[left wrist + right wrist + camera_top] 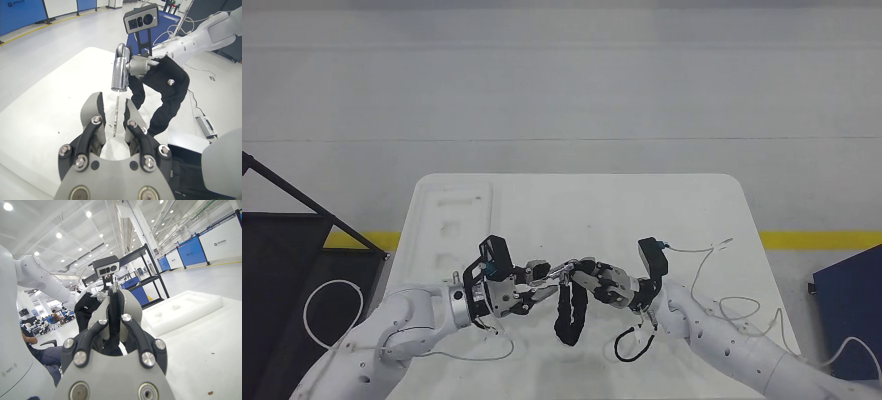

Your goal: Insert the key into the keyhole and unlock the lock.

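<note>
Hanging edge-on between the 2 open fingers [98, 106] of the left gripper [114, 98], the key [115, 113] touches neither pad. Its tip sits in the keyhole [118, 89] just beyond the fingertips; how deep it goes cannot be told.

The key looks thin, stiff, light and slick. It is best pinched on its wide bow, which lies deepest between the fingers, with the pads flat on the 2 broad faces so it can be turned without slipping.

The keyhole is in the end face of the chrome lock cylinder [119, 73], held in the air ahead of the left gripper. That polished barrel is probably heavy and slippery. Its black fabric-sleeved chain [166, 113] is soft and droops in a loop below both grippers, so it will likely give under a twist.

The right gripper [114, 292] is clenched on that sleeve close to the cylinder, facing the left gripper. Bracing there, close to the metal, seems the firmest hold.

Counted: 1 key, 1 lock, 2 grippers. Beneath them is 1 white table [47, 104], and beyond the left gripper lies 1 white foam tray [208, 302] with recesses.
</note>
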`<state>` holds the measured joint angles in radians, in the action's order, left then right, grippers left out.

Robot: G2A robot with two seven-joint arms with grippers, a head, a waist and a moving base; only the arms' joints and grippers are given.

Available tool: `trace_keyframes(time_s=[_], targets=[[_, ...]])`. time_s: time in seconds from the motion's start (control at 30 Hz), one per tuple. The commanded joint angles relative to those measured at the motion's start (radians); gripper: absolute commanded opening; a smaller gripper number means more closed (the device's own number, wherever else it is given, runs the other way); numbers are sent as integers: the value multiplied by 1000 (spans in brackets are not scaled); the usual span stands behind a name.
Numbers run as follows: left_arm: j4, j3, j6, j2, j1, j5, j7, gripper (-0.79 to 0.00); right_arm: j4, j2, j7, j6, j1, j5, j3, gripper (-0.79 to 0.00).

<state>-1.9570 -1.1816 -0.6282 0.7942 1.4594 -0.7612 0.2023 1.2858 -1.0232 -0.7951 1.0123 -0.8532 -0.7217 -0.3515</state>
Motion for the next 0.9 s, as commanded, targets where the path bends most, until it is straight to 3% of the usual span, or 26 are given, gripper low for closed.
trace_keyframes(time_s=[0.0,0.13,0.37,0.5,0.77,0.87], targets=[[12,-10,-7,1,-5,36,6,0,0,0,0,0,0,0,0,-785],[31,-37,-18,1,-5,64,10,0,1,0,4,-4,-3,2,-1,-785],[82,-74,-83,-4,18,120,51,0,41,1,61,0,-49,134,-35,-785],[112,-94,-117,-7,25,102,72,0,64,4,87,0,-65,274,-29,-785],[117,-99,-118,-6,31,88,59,0,2,-2,274,0,-66,581,-10,-785],[117,-99,-118,-6,31,88,59,0,-15,-11,280,0,-83,683,-28,-785]])
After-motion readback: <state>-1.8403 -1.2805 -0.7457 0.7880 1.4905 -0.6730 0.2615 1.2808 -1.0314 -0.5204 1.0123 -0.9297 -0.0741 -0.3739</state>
